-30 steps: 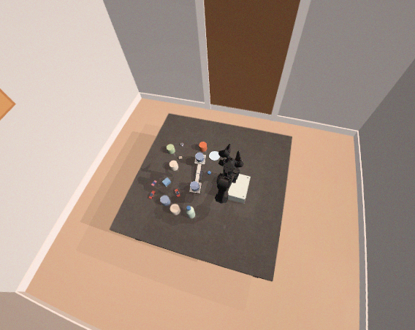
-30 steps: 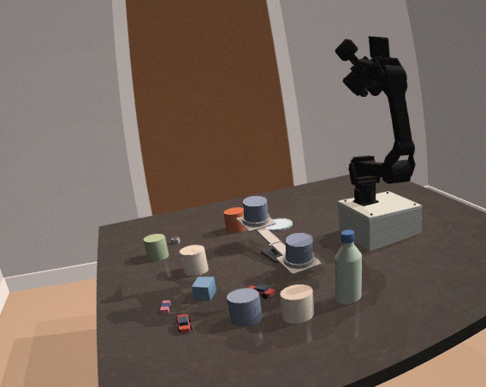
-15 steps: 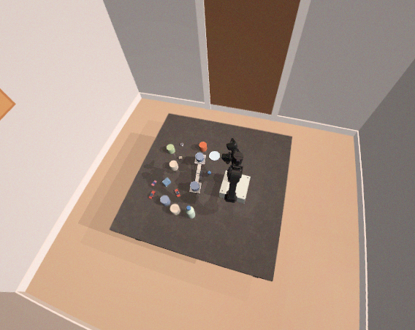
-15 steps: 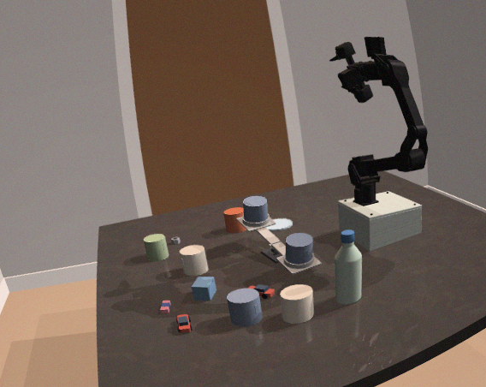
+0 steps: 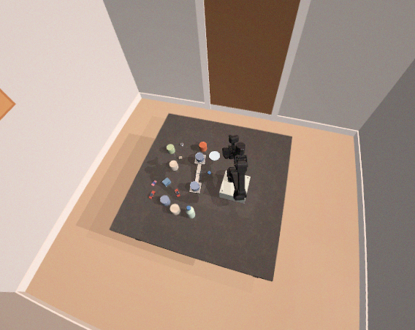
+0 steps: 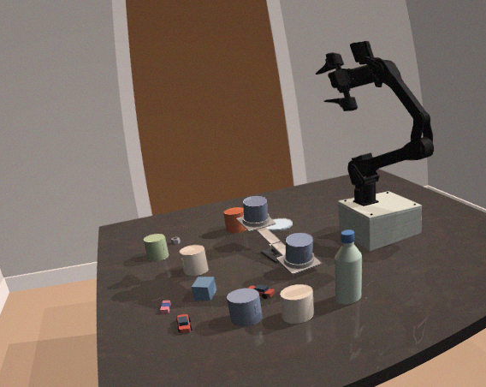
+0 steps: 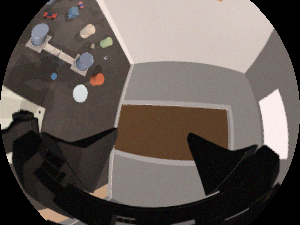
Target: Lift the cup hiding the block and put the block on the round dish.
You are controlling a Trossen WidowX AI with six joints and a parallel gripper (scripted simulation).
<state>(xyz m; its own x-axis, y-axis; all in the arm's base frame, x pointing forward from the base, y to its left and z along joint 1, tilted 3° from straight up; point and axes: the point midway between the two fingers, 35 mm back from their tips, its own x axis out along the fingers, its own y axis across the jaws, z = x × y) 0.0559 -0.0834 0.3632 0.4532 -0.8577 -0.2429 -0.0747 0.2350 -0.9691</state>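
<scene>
While the black parallel-jaw pincer (image 6: pixel 337 81) hangs high above the dark worktop (image 6: pixel 413 291) with its fingers spread wide and nothing between them, both task cups stand far below it on the pale flat balance beam (image 6: pixel 271 240). The nearer slate-blue cylindrical cup (image 6: pixel 299 248) sits on the end plate that rests low on the worktop; the farther slate-blue cylindrical cup (image 6: pixel 255 209) sits on the raised end. That tilt suggests the hidden block lies under the nearer cup, though the block itself cannot be seen. The pale blue round dish (image 6: pixel 282 223) lies below the pincer, just beside the farther cup.

The cup appears to be a rigid, thin-walled, light shell with smooth, probably slippery sides. It should be taken across its diameter at mid-height, with the fingers descending vertically and lifting straight up so the beam is not rocked. The block is probably small and stiff and will need a narrow, centred hold. The orange cylinder (image 6: pixel 233 219) behind the farther cup is clutter.
</scene>
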